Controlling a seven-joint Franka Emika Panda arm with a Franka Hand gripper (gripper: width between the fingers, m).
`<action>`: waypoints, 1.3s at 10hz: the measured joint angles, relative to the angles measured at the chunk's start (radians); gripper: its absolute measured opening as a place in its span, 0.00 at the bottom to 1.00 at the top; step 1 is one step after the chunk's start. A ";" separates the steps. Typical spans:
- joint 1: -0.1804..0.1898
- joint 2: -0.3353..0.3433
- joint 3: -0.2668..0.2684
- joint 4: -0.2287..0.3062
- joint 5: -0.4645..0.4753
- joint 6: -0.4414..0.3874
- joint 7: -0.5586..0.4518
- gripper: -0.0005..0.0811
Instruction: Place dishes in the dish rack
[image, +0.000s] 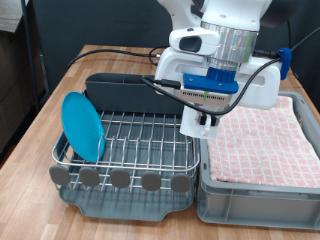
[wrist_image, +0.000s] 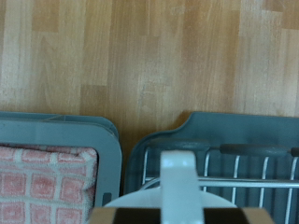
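From the exterior view I see the gripper (image: 199, 124) hanging over the gap between the dish rack (image: 130, 142) and the grey bin (image: 255, 190), above the rack's right edge. A white piece shows between the fingers at the bottom of the hand; it is likely the cup. So the fingers stand nearly closed, and they hold sth.

The light-blue plate (image: 82, 126) stands already upright in the wire grid at the exterior view's left side, leaning a bit. The rest of the grid looks bare wire. At the back of the rack sits the dark utensil caddy (image: 118, 88), and a row of grey tabs runs along the front edge of the tray.

The bin is at the exterior view's right, just beside the rack, lined w/ a pink checked towel (image: 262, 142).

In the wrist view the white piece, likely the cup's handle, is in the middle, w/ the rack wires (wrist_image: 243, 173) to one side, the towel corner (wrist_image: 42, 182) to the other, and the wooden table (wrist_image: 149, 56) beyond. I cannot find the wooden spoon in either view.
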 joint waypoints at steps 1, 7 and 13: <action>0.002 0.012 -0.001 0.023 -0.004 -0.020 0.002 0.09; 0.001 0.038 -0.001 0.074 -0.002 -0.042 0.010 0.09; -0.027 0.090 0.008 0.079 0.054 0.061 -0.024 0.09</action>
